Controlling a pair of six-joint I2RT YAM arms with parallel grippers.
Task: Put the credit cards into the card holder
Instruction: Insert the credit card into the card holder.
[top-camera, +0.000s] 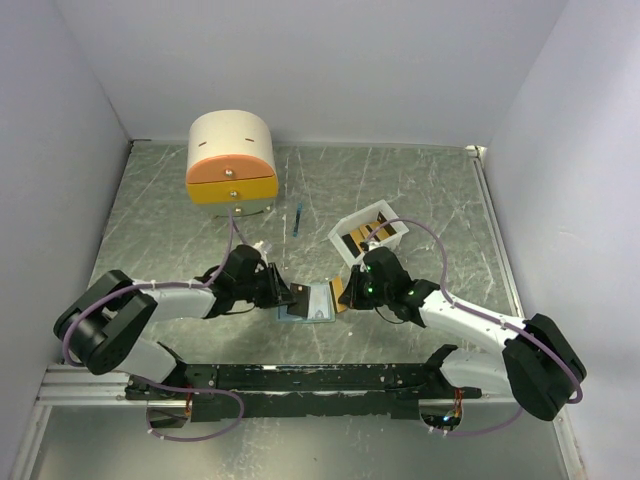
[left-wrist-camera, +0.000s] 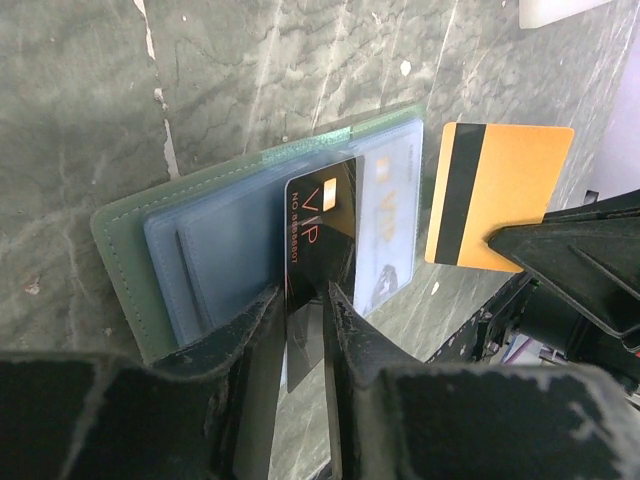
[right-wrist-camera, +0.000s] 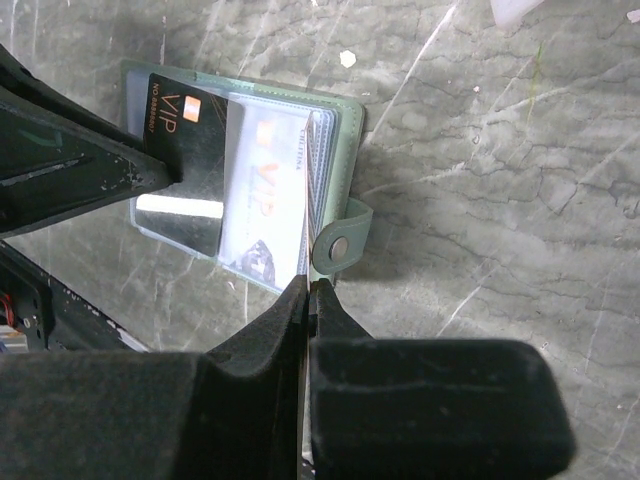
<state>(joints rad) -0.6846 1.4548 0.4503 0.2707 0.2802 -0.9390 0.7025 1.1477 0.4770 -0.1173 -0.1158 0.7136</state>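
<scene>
Left claw (left-wrist-camera: 303, 292): narrow, its fingers apart around the near end of the black card (left-wrist-camera: 325, 215); the card's lettered far end lies over a clear pocket of the card holder (left-wrist-camera: 120, 240).
Right claw (right-wrist-camera: 308, 290): pressed shut on the edge of the gold card (left-wrist-camera: 510, 190), which sits just beside the holder's right side.
Between the claws: the card holder lies open on the table (left-wrist-camera: 80, 100), pockets up, its snap tab (right-wrist-camera: 340, 245) pointing toward the right claw.
Farther out: white tray (top-camera: 392, 228) beyond the right claw; blue stick (top-camera: 298, 222) mid-table; drawer box (top-camera: 231, 158) at the far left.
</scene>
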